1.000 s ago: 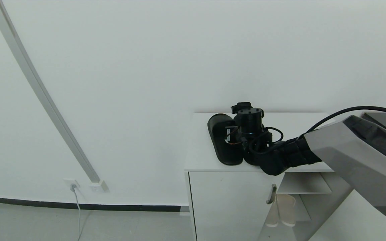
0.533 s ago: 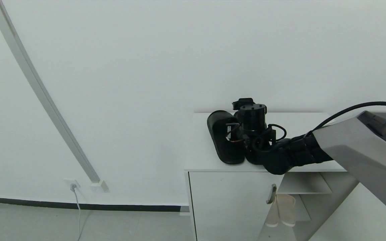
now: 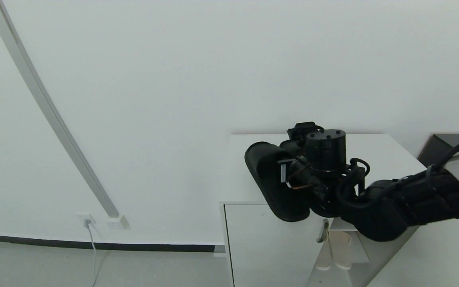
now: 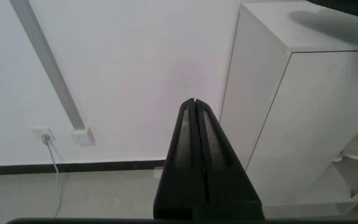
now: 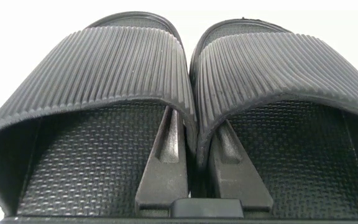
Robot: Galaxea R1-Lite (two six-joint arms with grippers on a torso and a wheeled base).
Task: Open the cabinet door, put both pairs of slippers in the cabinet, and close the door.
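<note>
At your right gripper (image 5: 194, 134), the hazard is the hold itself. Its two fingers reach under the straps of the pair of black ribbed rubber slippers (image 5: 107, 71) and are clamped on the two inner edges where the slippers meet. That is a narrow pinch, so a quick swing or a knock against the white cabinet (image 3: 253, 243) could, I judge, pull one slipper loose. The pair spreads wide to either side of the fingers. It might catch the silver handle (image 3: 324, 230) of the shut door on the way into the open compartment below the gripper, where pale slippers (image 3: 335, 249) sit. The black pair hangs directly ahead of the fingers, toes pointing away, over the cabinet's front edge. Your left gripper (image 4: 194, 155) has its fingers pressed together, holding nothing.
</note>
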